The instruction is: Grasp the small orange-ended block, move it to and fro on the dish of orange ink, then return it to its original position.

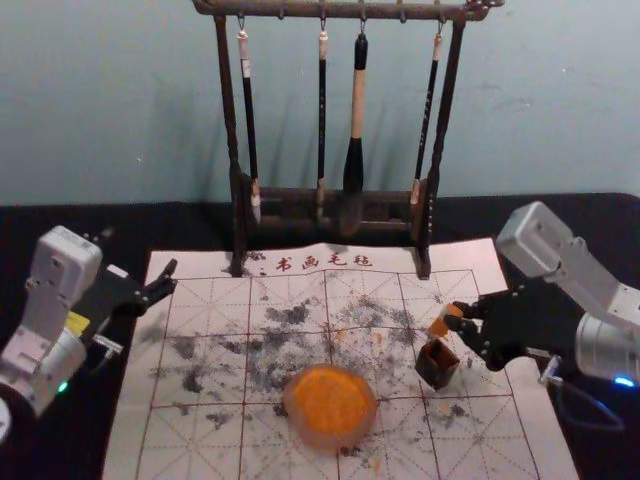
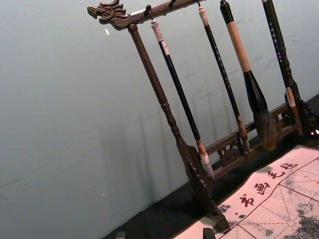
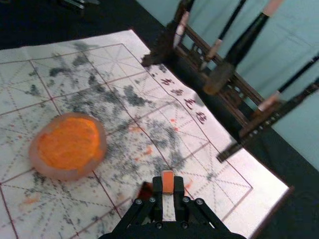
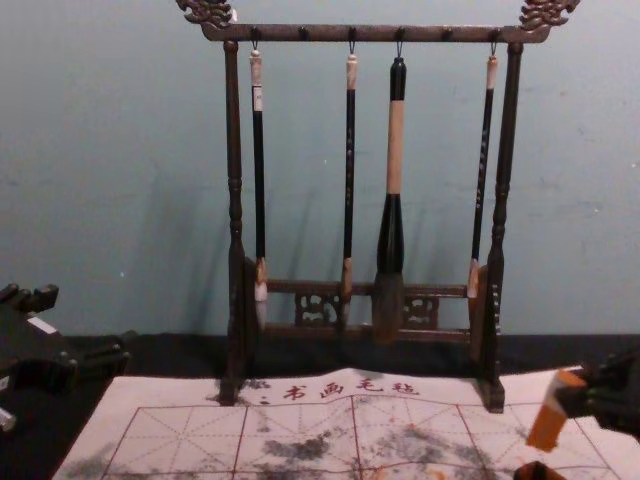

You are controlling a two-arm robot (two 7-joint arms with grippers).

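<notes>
My right gripper (image 1: 457,322) is shut on the orange-ended block (image 1: 440,321), just above and behind the small dark square holder (image 1: 437,364) on the mat. Seen from the right wrist, that gripper (image 3: 168,186) has the block's orange end (image 3: 167,180) between its fingertips. In the chest view the block (image 4: 546,424) hangs tilted, its lower end orange, near the holder (image 4: 538,471). The round dish of orange ink (image 1: 331,402) lies left of the holder. My left gripper (image 1: 158,287) stays parked at the mat's left edge, open.
A wooden rack (image 1: 332,203) with several hanging brushes stands at the back of the white gridded mat (image 1: 200,430). Its right foot (image 4: 490,395) comes down behind the held block. Ink smudges mark the mat between the rack and the dish.
</notes>
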